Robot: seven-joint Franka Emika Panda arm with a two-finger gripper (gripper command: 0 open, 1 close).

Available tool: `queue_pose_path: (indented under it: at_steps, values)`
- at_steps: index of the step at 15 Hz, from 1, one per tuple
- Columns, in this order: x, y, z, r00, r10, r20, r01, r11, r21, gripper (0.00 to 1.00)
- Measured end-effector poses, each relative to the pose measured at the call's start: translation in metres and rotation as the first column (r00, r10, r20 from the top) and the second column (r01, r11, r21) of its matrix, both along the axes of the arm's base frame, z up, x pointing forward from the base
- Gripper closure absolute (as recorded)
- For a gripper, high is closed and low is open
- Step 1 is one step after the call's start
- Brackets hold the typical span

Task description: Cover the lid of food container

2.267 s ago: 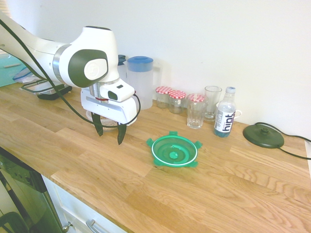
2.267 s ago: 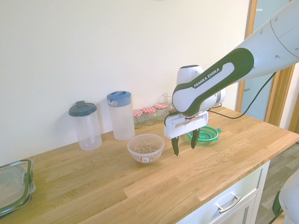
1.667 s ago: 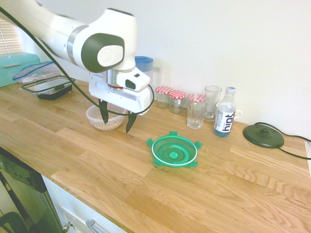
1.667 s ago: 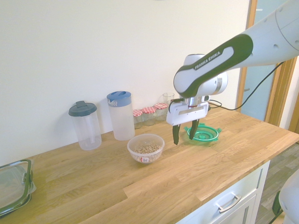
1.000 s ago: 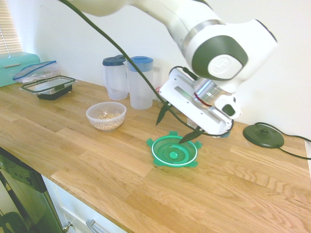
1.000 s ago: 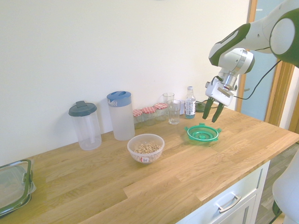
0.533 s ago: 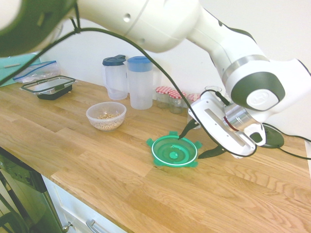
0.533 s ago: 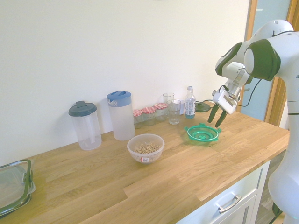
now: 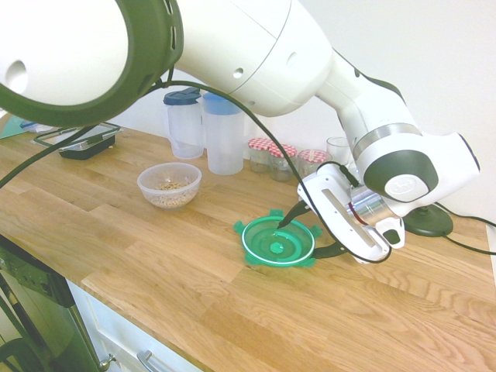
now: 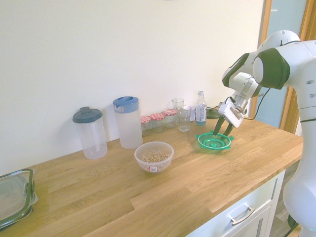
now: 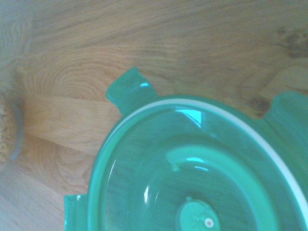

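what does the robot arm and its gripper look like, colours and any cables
The arm is glossy white with rounded shells and dark green-black bands and caps at the joints. A black cable runs loosely along it toward the wrist. The gripper has a flat white rectangular body with a silver metal collar behind it, and two slim, dark, pointed jaws. No lettering is readable on the arm in these views.

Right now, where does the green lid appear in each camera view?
First exterior view: the lid lies at centre, before the gripper.
Second exterior view: lid right of centre, under the gripper.
Wrist view: lid fills the lower right.
Shared landmark: the food container.
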State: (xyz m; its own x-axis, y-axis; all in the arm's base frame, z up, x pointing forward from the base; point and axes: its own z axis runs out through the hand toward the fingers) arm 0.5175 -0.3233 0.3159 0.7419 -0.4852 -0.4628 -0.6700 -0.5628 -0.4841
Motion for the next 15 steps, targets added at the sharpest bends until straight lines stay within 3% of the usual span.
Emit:
queue_pose_path:
  at_steps: [15]
  values:
    - [-0.015, 0.006, -0.024, 0.998, -0.044, -0.042, 0.046, 0.997, 0.055, 1.0]
